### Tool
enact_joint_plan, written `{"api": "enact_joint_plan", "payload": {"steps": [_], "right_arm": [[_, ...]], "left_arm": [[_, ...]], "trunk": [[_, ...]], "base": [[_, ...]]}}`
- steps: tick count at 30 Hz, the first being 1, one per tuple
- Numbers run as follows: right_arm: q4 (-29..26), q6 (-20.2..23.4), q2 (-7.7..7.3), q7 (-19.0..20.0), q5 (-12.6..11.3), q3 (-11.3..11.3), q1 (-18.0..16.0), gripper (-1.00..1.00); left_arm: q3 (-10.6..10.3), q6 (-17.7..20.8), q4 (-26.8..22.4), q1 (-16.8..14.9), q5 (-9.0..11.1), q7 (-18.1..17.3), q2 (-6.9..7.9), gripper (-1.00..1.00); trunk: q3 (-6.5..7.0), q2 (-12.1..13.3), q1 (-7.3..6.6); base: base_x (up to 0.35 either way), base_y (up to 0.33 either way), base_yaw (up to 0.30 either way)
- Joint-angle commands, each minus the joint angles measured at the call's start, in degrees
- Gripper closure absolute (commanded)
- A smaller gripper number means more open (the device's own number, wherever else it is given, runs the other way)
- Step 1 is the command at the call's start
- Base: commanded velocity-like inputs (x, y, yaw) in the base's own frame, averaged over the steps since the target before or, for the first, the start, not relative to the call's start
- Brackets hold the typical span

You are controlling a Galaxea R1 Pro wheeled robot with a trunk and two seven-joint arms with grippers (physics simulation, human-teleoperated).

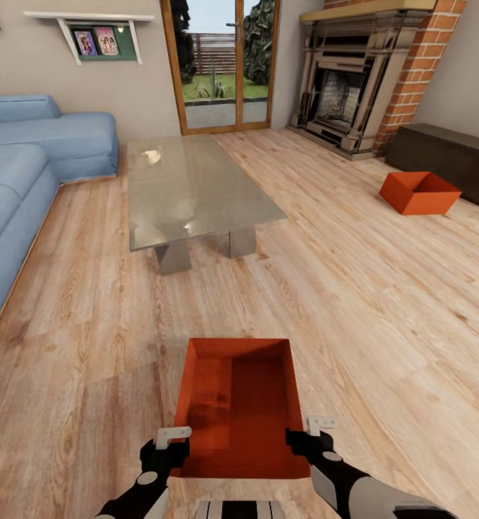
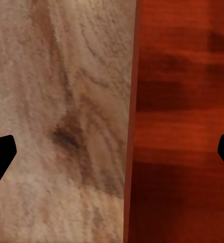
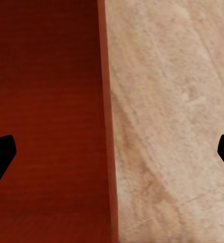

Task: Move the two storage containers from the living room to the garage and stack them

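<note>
we are in the living room, looking down over both arms at a light wood-plank floor (image 1: pixel 384 303). right in front of us sits the near storage container (image 1: pixel 239 411), an orange-red open bin resting flat on the planks, its long side running away from us. our left claw (image 1: pixel 169 445) hangs at the bin's near left corner and our right claw (image 1: pixel 313 436) at the near right corner, one on each side wall.

the head view shows where the claws stand but not their spread. the wrist views fill that in: in the left wrist view the bin's thin side wall (image 2: pixel 132 126) runs straight between the two dark fingertips (image 2: pixel 0 157), wood grain to one side, the bin's red inside to the other. the right wrist view mirrors this, with the wall edge (image 3: pixel 108 126) between its fingertips (image 3: pixel 0 157). both claws are spread wide, straddling a wall and closed on nothing; the tips sit well apart from the wall.

only the head view gives us the room. the second storage container (image 1: pixel 420 192) lies far off to the right, flat on the floor and turned at an angle, just beside a dark low cabinet (image 1: pixel 449 151) near the brick fireplace (image 1: pixel 362 79). a glass coffee table (image 1: pixel 196 187) stands between us and the glazed door (image 1: pixel 221 65), and the blue corner sofa (image 1: pixel 30 166) runs along the left. a wall shelf (image 1: pixel 99 32) holds two small pictures.
</note>
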Motion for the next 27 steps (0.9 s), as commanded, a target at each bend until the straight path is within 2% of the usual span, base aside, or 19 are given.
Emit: {"api": "enact_joint_plan", "payload": {"steps": [1,27], "right_arm": [[0.05,-0.23,0.0,-0.07,-0.25,-0.07,-0.03,-1.0],[0.12,-0.33,-0.23,0.03,0.36,0.34,-0.03,-1.0]], "left_arm": [[-0.3,-0.17,0.05,-0.03,0.13,0.33,0.01,-1.0],[-0.3,-0.17,0.05,-0.03,0.13,0.29,0.01,-1.0]], "trunk": [[-0.04,-0.01,-0.01],[-0.22,-0.42,0.21]], "base": [[0.0,0.0,0.0],[0.0,0.0,0.0]]}}
